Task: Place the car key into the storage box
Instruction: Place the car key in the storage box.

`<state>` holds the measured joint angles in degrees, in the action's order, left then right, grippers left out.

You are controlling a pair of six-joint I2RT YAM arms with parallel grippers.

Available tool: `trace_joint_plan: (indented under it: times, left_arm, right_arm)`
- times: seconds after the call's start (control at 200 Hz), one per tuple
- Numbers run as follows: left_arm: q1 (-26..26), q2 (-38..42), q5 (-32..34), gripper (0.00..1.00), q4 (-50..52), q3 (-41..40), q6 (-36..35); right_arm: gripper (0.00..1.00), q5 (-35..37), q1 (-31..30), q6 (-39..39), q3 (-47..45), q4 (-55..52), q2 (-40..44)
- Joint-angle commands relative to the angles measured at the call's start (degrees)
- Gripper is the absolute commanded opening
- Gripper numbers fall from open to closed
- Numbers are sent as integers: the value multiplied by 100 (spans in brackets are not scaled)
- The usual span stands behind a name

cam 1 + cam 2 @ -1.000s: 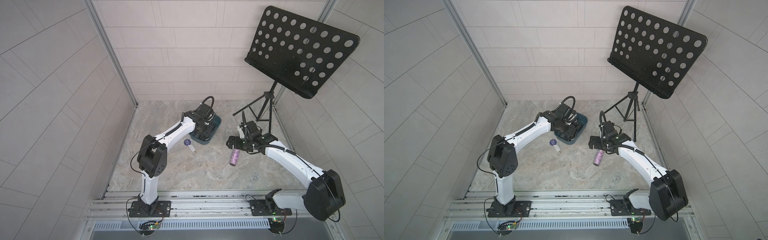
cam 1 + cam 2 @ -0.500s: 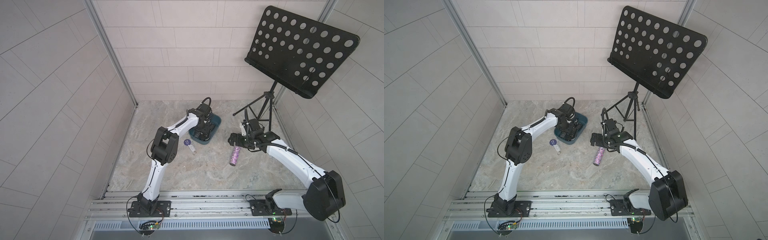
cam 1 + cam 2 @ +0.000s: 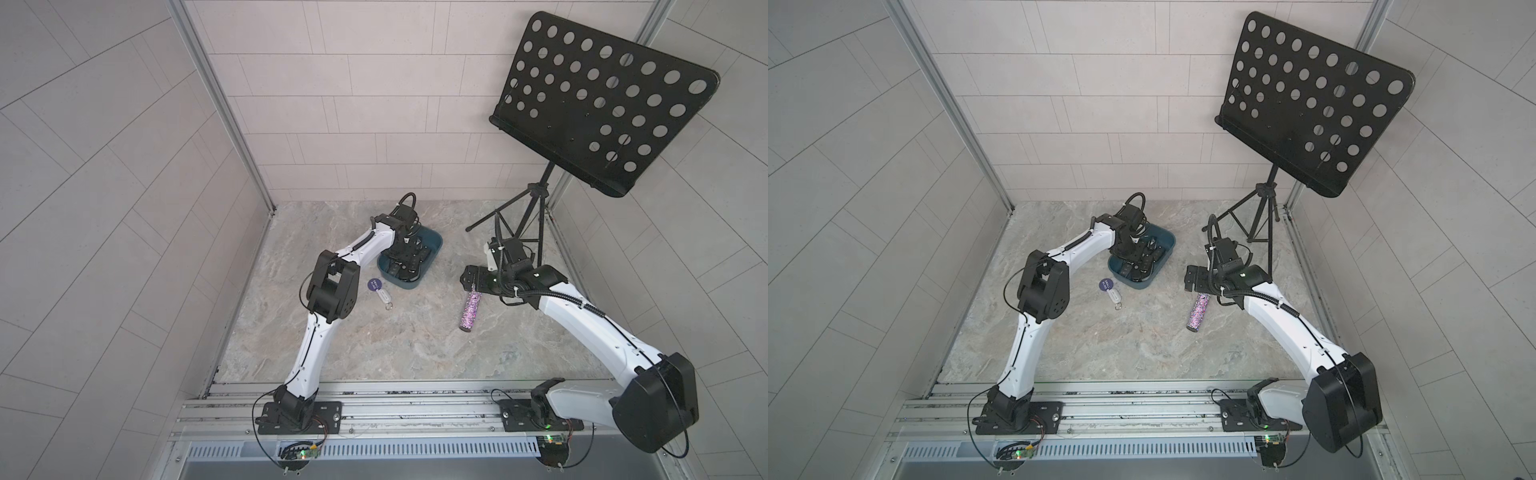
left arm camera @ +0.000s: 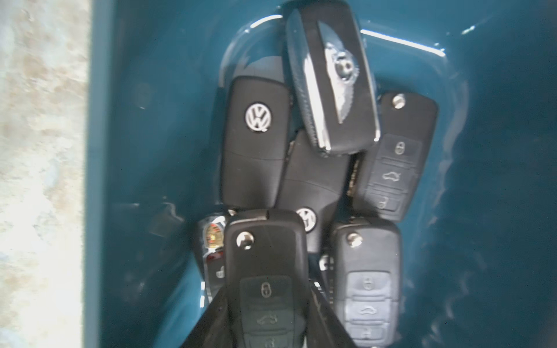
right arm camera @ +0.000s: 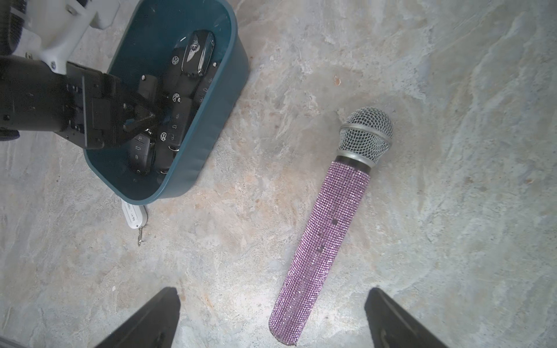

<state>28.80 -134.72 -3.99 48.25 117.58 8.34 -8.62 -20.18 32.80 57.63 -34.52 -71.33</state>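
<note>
The storage box is a dark teal tub on the marble floor, and several black car key fobs lie piled inside it. My left gripper reaches down into the box. Its two fingers lie along both sides of a black car key with a lock button, just above the pile. My right gripper hovers open over the floor to the right of the box and holds nothing.
A purple glitter microphone lies beneath the right gripper. A white key tag with a round purple tag lies beside the box. A black music stand rises at the back right.
The left arm has stretched forward, its elbow moving up and away, and its gripper has sunk deeper into the box with the key. The right arm has barely moved.
</note>
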Motion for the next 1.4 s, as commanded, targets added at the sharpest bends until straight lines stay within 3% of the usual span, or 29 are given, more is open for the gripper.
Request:
trace_joint_plan:
  times: [0.0, 0.15, 0.325, 0.545, 1.066, 1.201, 1.396]
  left_arm:
    - [-14, 66, -84, 50, 172, 162, 28]
    - [-6, 332, -126, 60, 193, 151, 42]
    - [-1, 906, -46, 63, 262, -25, 58]
    - [0, 1971, 167, 66, 259, -921, 368]
    - [-6, 4619, 636, 76, -275, -4299, 2461]
    - [-6, 4856, 537, 77, -450, -4888, 2988]
    - [-7, 4607, 222, 78, -710, -5262, 3622]
  right_arm:
    - [100, 64, 23, -10, -87, 17, 52]
    - [100, -89, 23, -28, -42, 46, -49]
    - [100, -241, 21, -28, -79, 174, -126]
    - [100, -525, 24, -10, -188, 418, -261]
    - [100, -1351, -42, 78, -550, 953, -567]
    - [100, -1504, -62, 23, -523, 1018, -666]
    - [100, -1520, -54, -53, -463, 1029, -673]
